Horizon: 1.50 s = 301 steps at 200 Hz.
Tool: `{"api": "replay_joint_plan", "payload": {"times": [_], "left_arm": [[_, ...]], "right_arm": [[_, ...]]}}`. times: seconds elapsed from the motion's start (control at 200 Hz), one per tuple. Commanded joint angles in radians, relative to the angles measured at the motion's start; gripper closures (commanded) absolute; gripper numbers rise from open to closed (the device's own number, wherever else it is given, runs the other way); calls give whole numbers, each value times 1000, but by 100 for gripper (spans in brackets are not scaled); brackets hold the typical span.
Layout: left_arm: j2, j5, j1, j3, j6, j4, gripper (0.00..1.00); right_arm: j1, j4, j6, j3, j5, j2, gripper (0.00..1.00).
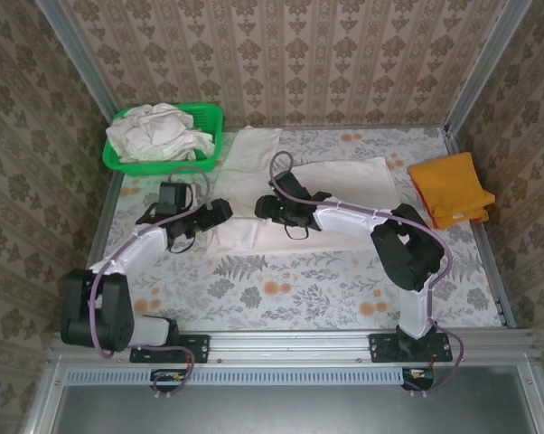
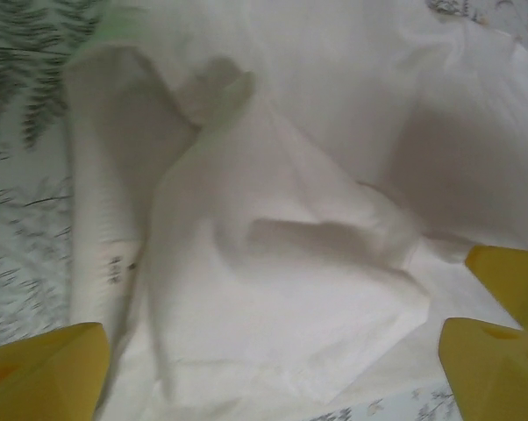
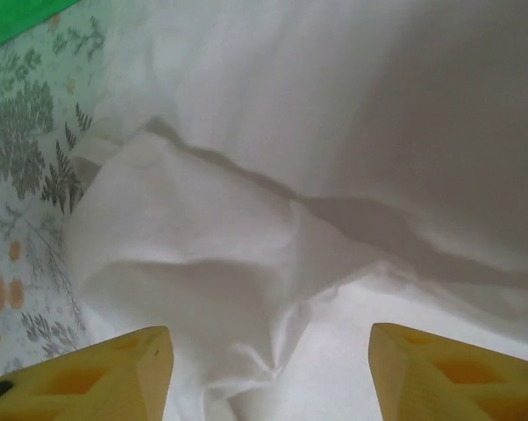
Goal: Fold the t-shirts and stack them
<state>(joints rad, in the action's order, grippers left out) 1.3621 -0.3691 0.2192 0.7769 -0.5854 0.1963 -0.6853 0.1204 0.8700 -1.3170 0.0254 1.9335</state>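
Note:
An off-white t-shirt (image 1: 349, 181) lies spread across the middle of the table, one part reaching toward the back (image 1: 254, 154) and its left end bunched into folds. My left gripper (image 1: 221, 212) hovers over that bunched end, open, with rumpled cloth (image 2: 273, 263) below its yellow fingers (image 2: 45, 373). My right gripper (image 1: 264, 207) faces it from the right, also open, with creased cloth (image 3: 246, 263) under and between its fingertips (image 3: 457, 373) and nothing pinched. A folded orange t-shirt (image 1: 448, 188) rests at the right edge. More off-white t-shirts (image 1: 159, 131) are heaped in the basket.
The green plastic basket (image 1: 209, 117) stands at the back left corner. Papered walls and metal rails enclose the floral tabletop (image 1: 281, 289). Both arms reach inward from the near edge, their grippers a short gap apart.

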Motion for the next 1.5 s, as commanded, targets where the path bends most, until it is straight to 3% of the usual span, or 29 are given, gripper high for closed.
{"api": "replay_joint_plan", "payload": {"times": [0.0, 0.105, 0.27, 0.545, 0.67, 1.065, 1.305, 1.5], "left_arm": [[52, -30, 24, 40, -55, -68, 14], [108, -42, 37, 59, -99, -91, 21], [218, -92, 51, 119, -149, -137, 23], [418, -112, 76, 192, -199, -161, 24], [442, -105, 75, 141, -205, -179, 25], [258, -13, 67, -27, -158, -89, 23], [77, 36, 33, -160, -144, -14, 23], [-95, 53, 19, -236, -121, 74, 21]], "right_arm": [[18, -88, 127, 2, 75, 51, 43], [27, -96, 167, -42, 121, 108, 47], [42, -106, 167, -84, 131, 163, 48], [85, -28, -7, -98, 125, 138, 48], [97, 79, -142, -92, 14, 54, 46], [337, 95, -182, 248, -26, -145, 45], [345, 104, -109, 492, -17, -290, 44], [318, 136, -12, 699, -8, -509, 44]]}}
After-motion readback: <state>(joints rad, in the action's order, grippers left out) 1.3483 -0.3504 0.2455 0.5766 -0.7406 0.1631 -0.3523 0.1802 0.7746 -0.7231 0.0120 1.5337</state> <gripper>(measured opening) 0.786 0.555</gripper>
